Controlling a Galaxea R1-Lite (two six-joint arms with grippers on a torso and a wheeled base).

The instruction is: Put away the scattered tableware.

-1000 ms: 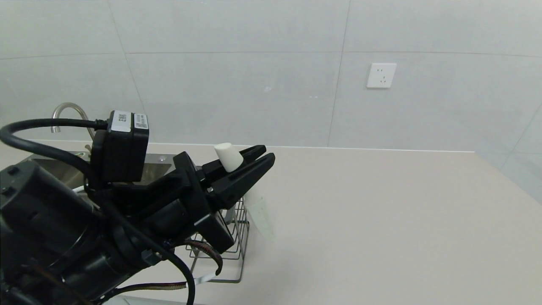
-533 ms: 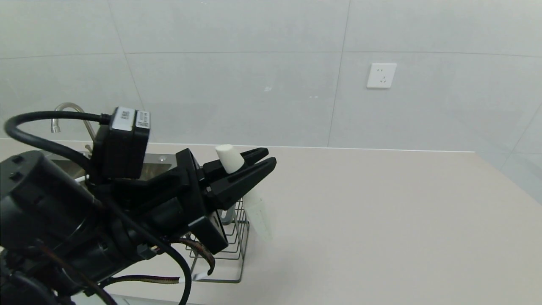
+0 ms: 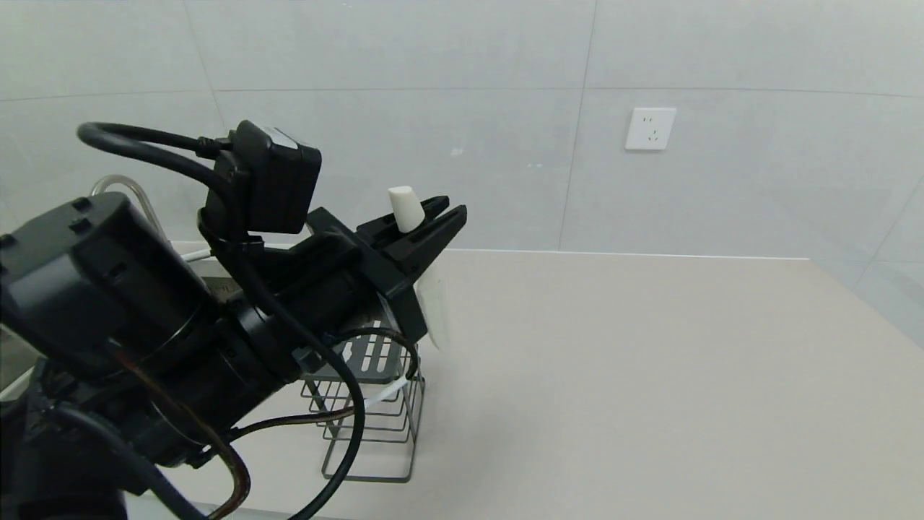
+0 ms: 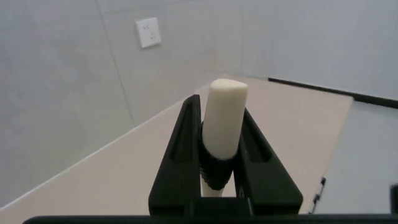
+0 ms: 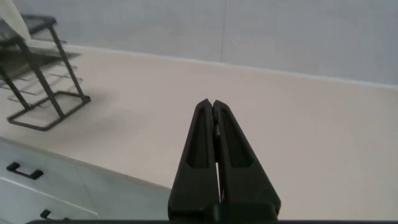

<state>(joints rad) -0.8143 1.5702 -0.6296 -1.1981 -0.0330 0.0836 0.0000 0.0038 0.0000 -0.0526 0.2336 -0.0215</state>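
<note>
Head view showed the left pincer [image 3: 451, 209] clamped on a white-handled utensil [image 3: 404, 208], held in the air above a wire rack [image 3: 375, 433] near the tabletop's [image 3: 650, 375] front edge. What looked like a pale blade hung below the fingers. The right pincer [image 5: 212, 109], fingers together, hung over the tabletop, apart from the rack.

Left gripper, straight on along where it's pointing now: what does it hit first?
The left gripper, shut on a white-handled utensil, points up over the counter; the way looks free until the tiled wall, though depth is unclear.
</note>
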